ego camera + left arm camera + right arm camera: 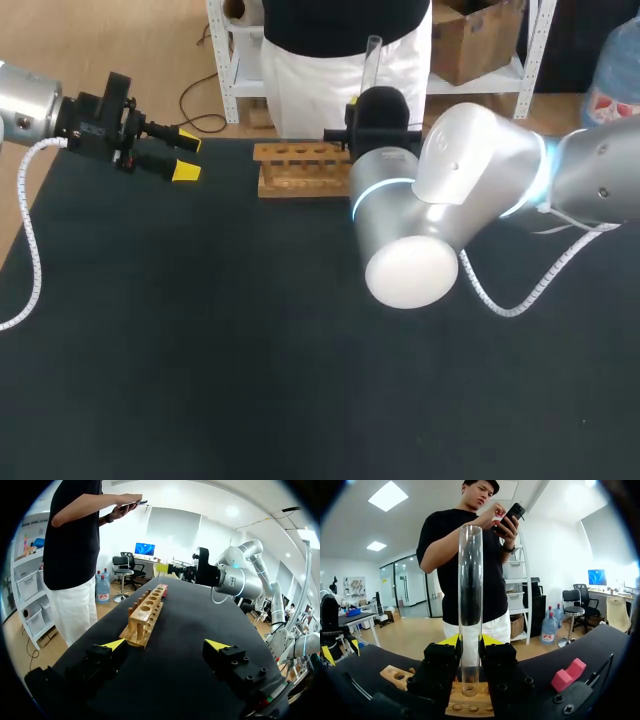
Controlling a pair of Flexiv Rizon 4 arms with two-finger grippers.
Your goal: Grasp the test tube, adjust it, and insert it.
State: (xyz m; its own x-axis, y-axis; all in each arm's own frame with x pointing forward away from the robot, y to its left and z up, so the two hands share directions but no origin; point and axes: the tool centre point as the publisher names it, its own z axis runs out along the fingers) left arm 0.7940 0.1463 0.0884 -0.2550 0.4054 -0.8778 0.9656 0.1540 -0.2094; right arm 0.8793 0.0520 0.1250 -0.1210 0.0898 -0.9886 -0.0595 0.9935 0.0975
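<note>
Wooden rack [300, 172] under upright test tube [470, 580]; pink block [568, 674] beside rack.

The rack [300, 170] was set lengthwise near the far edge of the table [200, 350], with the left gripper [185, 155] placed well to its left, fingers apart, the rack lying ahead of it. The test tube [470, 605] was held upright between the two fingers of the right gripper [470, 641] above the rack's right end; its lower end was seen at a hole, though entry could not be told. A small block [568, 675] was located on the table beside the right gripper.
</note>
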